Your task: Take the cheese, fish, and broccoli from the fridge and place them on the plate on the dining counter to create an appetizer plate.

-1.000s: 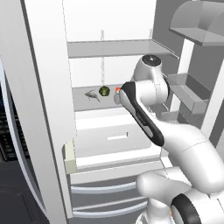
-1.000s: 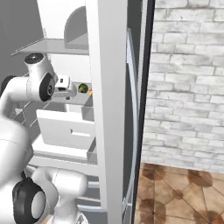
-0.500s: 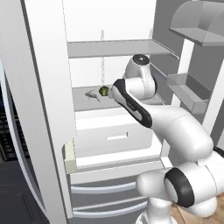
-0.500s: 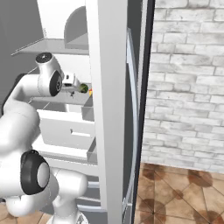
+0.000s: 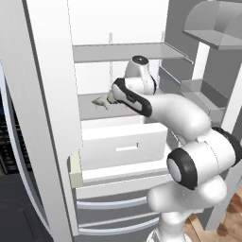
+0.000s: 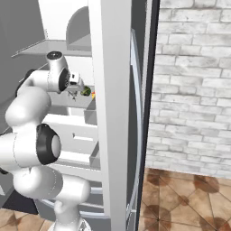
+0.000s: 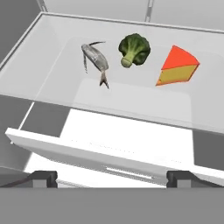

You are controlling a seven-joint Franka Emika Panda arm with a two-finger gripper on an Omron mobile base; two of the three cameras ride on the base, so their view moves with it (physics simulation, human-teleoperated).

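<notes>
White drawer (image 7: 109,148): pull-out front, nearest the hand, just below the shelf's front edge.
Gripper (image 7: 111,177): two dark fingertips stand wide apart with nothing between them; it hovers above the drawer, looking down onto the shelf.
Shelf (image 7: 52,74): pale fridge shelf carrying all three foods in a row toward its back edge.
Fish (image 7: 96,60): grey-silver, nearest the shelf's left side, tail pointing toward the front edge.
Broccoli (image 7: 134,49): dark green, mid-shelf, just beside the fish and apart from it.
Cheese (image 7: 177,66): orange wedge with red top, toward the right side, near the broccoli.
Change: over the last second the arm has moved further in toward the shelf, jaws kept wide.
Meaning: likely the approach for a first pick; nothing lifted yet, all three foods untouched.
Writing: no brand, label or text legible anywhere.
</notes>
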